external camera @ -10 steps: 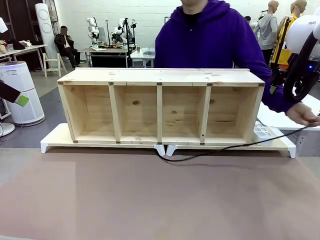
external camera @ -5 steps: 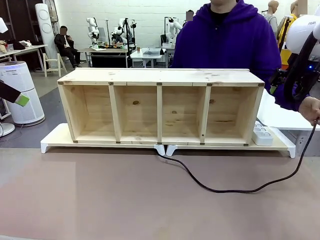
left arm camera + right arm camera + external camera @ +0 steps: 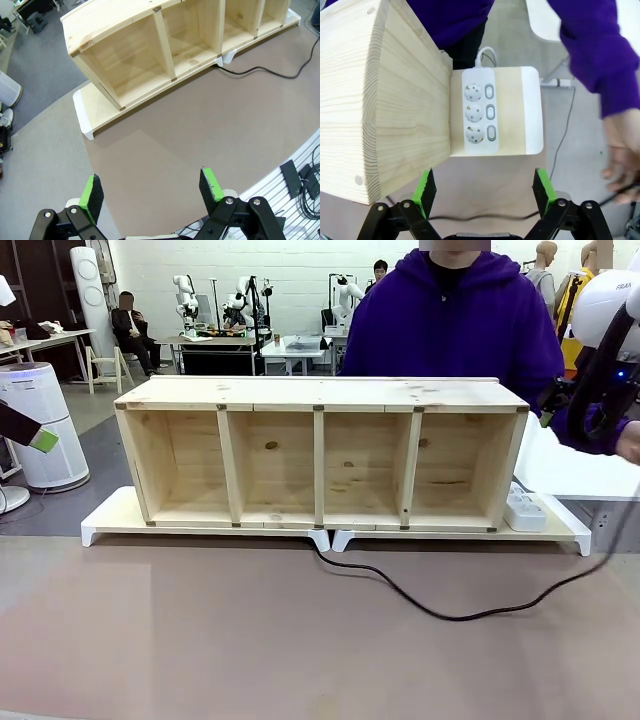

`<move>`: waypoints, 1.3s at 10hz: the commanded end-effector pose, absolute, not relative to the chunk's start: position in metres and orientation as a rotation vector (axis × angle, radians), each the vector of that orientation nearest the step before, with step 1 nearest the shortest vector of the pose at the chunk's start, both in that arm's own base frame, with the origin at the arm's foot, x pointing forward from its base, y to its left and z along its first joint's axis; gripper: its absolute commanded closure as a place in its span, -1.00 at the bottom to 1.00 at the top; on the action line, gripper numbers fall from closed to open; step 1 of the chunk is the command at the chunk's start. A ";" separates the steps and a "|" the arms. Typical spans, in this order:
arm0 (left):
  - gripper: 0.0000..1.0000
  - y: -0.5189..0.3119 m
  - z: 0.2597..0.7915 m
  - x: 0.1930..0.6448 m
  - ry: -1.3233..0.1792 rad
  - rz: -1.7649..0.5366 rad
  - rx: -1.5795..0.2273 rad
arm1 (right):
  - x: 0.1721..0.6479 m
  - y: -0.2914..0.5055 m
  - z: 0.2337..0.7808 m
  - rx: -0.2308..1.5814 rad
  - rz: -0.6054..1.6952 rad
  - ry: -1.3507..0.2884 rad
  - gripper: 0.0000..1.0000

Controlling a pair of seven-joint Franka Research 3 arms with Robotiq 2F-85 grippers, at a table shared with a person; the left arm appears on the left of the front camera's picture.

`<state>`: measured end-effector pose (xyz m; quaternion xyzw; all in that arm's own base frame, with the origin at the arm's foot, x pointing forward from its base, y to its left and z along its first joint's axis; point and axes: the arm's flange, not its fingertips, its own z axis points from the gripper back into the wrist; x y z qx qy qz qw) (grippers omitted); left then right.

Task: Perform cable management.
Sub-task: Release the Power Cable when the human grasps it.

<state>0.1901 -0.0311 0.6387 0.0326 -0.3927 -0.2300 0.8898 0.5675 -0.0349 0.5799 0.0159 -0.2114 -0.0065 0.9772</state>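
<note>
Cable [image 3: 440,612]: black cord lies slack on the tabletop [image 3: 250,640] in front of the wooden shelf [image 3: 320,452]. It runs from below the shelf's middle post, sags toward me, then climbs off right toward the person's hand [image 3: 620,155].
Change: a second ago the cord ran taut and low along the shelf's base. Now it bellies out in a wide loop.
Meaning: I judge the slack is being offered; routing not yet begun.
Power strip [image 3: 480,112]: white, three sockets, all free, just beside the shelf's right end.
Right pincer [image 3: 485,192]: mine, released, jaws wide, hanging above the strip.
Left pincer [image 3: 150,187]: mine, released, high off the shelf's left end.
Open room: broad bare tabletop before the shelf.
Edges: shelf's right end wall crowds the strip; hand close.
</note>
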 end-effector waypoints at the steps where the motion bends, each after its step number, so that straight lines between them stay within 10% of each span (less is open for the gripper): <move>1: -1.00 -0.031 0.639 0.192 -0.820 -0.469 0.070 | 0.567 -0.035 0.579 0.033 -0.016 -0.421 -1.00; 13: -1.00 -0.031 0.639 0.192 -0.820 -0.469 0.070 | 0.567 -0.035 0.579 0.033 -0.016 -0.421 -1.00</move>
